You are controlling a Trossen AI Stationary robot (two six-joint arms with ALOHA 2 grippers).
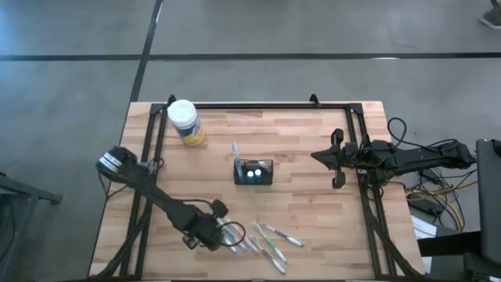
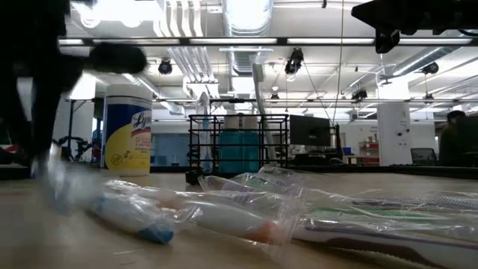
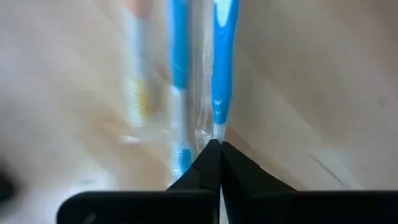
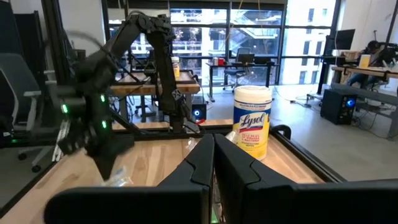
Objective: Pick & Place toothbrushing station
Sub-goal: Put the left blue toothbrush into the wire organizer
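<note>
Pinching a wrapped blue toothbrush [image 3: 222, 74], left gripper [image 1: 221, 235] works at six o'clock; holder box [image 1: 254, 171] holds two brushes, several remain; right gripper [image 1: 333, 159] closed, empty, three o'clock.

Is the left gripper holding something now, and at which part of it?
The left gripper is shut on the neck of a blue toothbrush in clear wrapping. The right gripper is shut on nothing.
</note>
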